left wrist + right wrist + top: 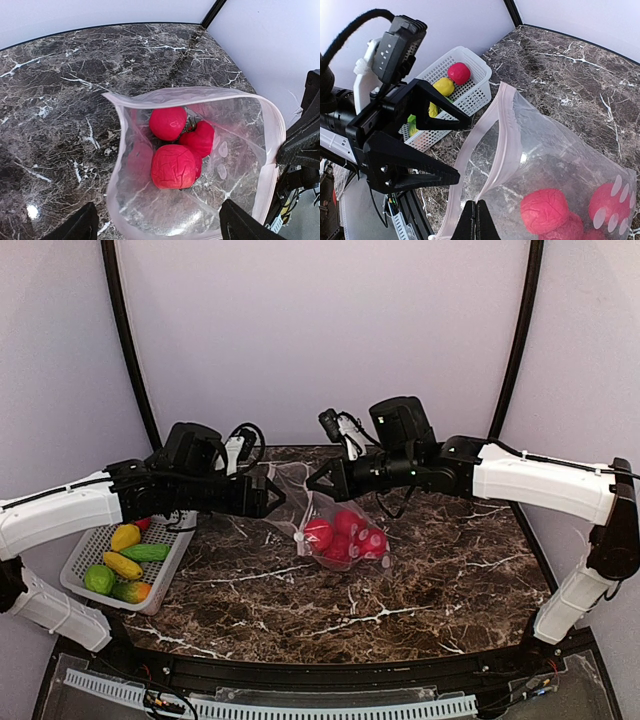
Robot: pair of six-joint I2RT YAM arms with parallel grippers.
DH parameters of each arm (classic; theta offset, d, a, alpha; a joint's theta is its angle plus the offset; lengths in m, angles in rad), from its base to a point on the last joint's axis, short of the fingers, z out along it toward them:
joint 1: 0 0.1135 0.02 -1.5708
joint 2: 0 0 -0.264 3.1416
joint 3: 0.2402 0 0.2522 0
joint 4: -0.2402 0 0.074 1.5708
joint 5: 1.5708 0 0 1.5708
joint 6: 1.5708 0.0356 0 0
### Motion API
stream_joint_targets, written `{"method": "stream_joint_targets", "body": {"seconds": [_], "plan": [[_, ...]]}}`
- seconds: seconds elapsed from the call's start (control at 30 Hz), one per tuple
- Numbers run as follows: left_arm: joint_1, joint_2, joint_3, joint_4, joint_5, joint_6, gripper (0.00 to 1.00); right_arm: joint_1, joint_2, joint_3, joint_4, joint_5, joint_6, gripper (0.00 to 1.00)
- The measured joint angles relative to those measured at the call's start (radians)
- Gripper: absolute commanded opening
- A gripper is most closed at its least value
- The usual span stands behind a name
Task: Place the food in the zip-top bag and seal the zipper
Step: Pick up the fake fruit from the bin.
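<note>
The zip-top bag (300, 483) hangs open between my two grippers over the marble table. Several red foods (345, 533) lie in its bottom, which rests on the table. My right gripper (476, 220) is shut on the bag's pink zipper strip (506, 135) at the mouth, and also shows in the top view (312, 484). My left gripper (160, 231) is open, its fingers wide apart on either side of the bag's near rim, holding nothing; it also shows in the top view (276, 496). The left wrist view looks down into the bag (235, 130) at the red foods (172, 166).
A white mesh basket (172, 565) stands at the left table edge with yellow, green and orange-green foods (122, 565) and one red one (459, 73). A black frame runs around the table.
</note>
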Motion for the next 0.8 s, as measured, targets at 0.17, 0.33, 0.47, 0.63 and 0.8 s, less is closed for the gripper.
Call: {"method": "stream_joint_targets", "body": {"seconds": [0.17, 0.33, 0.47, 0.63, 0.8], "plan": [[0.031, -0.055, 0.041, -0.093, -0.042, 0.007, 0.86, 0.000, 0.000, 0.000, 0.000, 0.000, 0.000, 0.00], [0.199, -0.131, 0.045, -0.187, -0.052, 0.020, 0.89, 0.000, 0.000, 0.000, 0.000, -0.001, 0.000, 0.00], [0.375, -0.156, 0.045, -0.251, -0.029, 0.064, 0.90, 0.000, 0.000, 0.000, 0.000, -0.001, 0.000, 0.00], [0.610, -0.140, 0.029, -0.299, 0.034, 0.153, 0.91, 0.000, 0.000, 0.000, 0.000, 0.000, 0.000, 0.00], [0.801, -0.070, -0.011, -0.294, 0.063, 0.229, 0.90, 0.000, 0.000, 0.000, 0.000, 0.000, 0.000, 0.00]]}}
